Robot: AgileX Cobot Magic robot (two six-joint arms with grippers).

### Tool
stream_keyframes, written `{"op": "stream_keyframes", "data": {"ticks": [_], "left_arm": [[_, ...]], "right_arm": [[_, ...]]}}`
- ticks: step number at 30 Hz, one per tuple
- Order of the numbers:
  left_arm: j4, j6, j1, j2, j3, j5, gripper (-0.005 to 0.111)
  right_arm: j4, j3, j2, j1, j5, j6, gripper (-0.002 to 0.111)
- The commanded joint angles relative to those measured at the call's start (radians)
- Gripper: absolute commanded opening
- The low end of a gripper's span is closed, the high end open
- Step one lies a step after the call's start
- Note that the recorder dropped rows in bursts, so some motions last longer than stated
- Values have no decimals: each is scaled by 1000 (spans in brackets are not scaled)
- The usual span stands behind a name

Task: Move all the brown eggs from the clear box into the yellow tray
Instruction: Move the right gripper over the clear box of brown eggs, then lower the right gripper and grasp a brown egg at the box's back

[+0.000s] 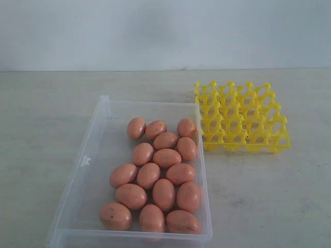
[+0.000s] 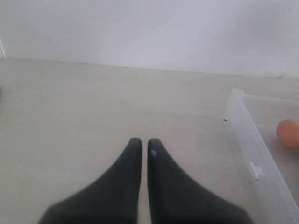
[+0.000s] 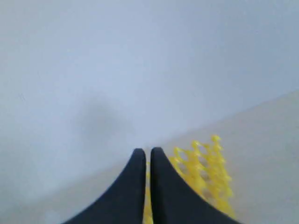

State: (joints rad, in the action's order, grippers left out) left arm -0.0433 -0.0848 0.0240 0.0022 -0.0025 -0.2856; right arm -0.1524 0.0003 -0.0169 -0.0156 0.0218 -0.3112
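Observation:
Several brown eggs (image 1: 166, 158) lie clustered in the clear box (image 1: 83, 170), toward its right side. The yellow tray (image 1: 241, 117) stands to the box's right, at its far end, and its cups hold nothing. Neither arm shows in the exterior view. In the left wrist view my left gripper (image 2: 145, 143) is shut and holds nothing; it hangs over bare table beside the clear box (image 2: 247, 149), with one egg (image 2: 288, 132) showing at the frame's edge. My right gripper (image 3: 147, 153) is shut too, nothing in it, with the yellow tray (image 3: 208, 168) blurred just beyond its fingers.
A pale wall (image 1: 165, 31) closes off the table's far edge. Bare grey table (image 1: 269, 196) surrounds the box and tray. The box has a small latch (image 1: 87, 160) on its left wall.

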Motion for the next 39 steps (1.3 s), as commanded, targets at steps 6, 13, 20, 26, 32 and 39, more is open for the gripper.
{"op": "stream_keyframes", "data": {"ticks": [6,13,20,26,32,39], "left_arm": [[3,2,3,-2,3,8,4],[3,2,3,-2,3,8,4],[3,2,3,-2,3,8,4],[3,2,3,-2,3,8,4],[3,2,3,-2,3,8,4],[3,2,3,-2,3,8,4]], "right_arm": [[-206,0,3,3,527,-80,0],[-363,-324,-255,3,605,269,0],[219,-1115,-1211,109,-574,620,0],[-200,-1424,-1658,292,-1075,1242,0],[-133,-1438,-1834,435,-1210,1318,0],[-96,-1438,-1869,465,-1213,1430,23]]}}
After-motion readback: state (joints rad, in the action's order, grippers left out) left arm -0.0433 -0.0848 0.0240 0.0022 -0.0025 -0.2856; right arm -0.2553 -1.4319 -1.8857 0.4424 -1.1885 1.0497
